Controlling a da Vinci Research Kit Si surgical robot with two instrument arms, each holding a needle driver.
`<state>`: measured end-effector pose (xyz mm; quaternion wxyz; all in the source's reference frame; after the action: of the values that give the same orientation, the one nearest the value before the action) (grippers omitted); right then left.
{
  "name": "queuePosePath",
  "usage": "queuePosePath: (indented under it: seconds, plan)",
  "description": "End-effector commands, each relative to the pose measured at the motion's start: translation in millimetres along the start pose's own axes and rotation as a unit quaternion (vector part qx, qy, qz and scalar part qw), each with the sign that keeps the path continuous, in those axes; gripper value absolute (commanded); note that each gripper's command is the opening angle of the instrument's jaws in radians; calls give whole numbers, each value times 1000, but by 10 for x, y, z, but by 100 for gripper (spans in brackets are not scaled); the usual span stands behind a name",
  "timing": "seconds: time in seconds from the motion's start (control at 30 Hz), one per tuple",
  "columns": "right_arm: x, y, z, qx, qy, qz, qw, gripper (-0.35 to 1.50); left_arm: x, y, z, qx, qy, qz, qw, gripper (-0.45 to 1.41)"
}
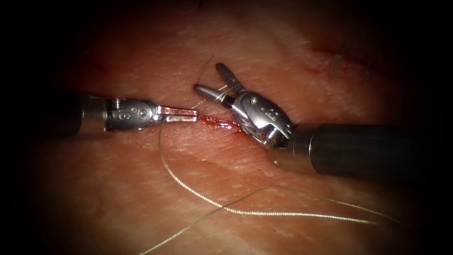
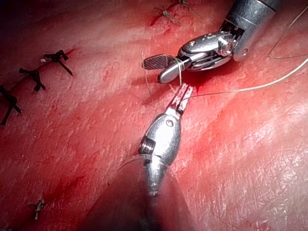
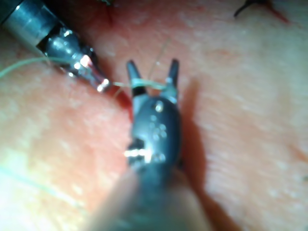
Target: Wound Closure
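The left end effector [image 1: 181, 114] is lying low over the left end of the cut [image 1: 219, 123], its jaws pressed together; the thread [image 1: 245, 212] seems to run out from its tip, so I take it to be gripping that strand, though the pinch itself is hard to make out. The right end effector [image 1: 214, 81] is sitting just above the cut with its jaws spread wide, and thread is wrapping around them near their base; it is gripping nothing. I cannot make out the needle anywhere.

The tissue [image 1: 141, 189] is carrying long slack loops of thread below the cut, crossing one another. My worry is that those loops could snag or knot if pulled, and that the wrap could slip off the open jaws. Red fluid [image 1: 226, 124] is pooling in the cut. In the left wrist view, dark finished stitches [image 2: 33, 77] are standing well apart from the tools, not in anyone's way.
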<state>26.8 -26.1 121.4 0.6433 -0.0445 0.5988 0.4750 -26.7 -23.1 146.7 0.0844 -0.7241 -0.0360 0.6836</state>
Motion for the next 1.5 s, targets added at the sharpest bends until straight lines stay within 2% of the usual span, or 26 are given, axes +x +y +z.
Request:
queuePosePath:
  seconds: [0.03,0.3,0.33,0.4,0.57,0.87,1.03,1.3,1.5]
  plan:
    - [-6,-3,11,6,2,3,1000,98,-6,1,5,-1,1,-2,1000,-45]
    - [-7,-14,38,15,5,6,1000,98,-6,-1,4,-2,0,-3,1000,-45]
    - [-7,-15,40,19,6,6,1000,85,-6,-1,3,-2,0,-3,1000,-45]
    - [-7,-14,36,30,6,6,1000,-35,-5,-1,1,-1,0,-3,1000,-45]
    - [-4,-10,26,28,5,10,1000,-35,-4,0,-5,2,-2,-3,1000,-45]
    - [-8,-47,9,50,13,-42,998,-35,6,-24,-27,9,-9,-12,1000,-45]
    - [-25,-58,-1,65,4,-56,996,-35,2,-52,-38,13,-25,-14,1000,-45]
    - [-54,-64,-8,79,-3,-70,994,-35,-10,-96,-32,14,-42,-15,999,-45]
    - [-63,-75,-15,88,-7,-74,993,-35,0,-126,-36,21,-50,-24,998,-45]
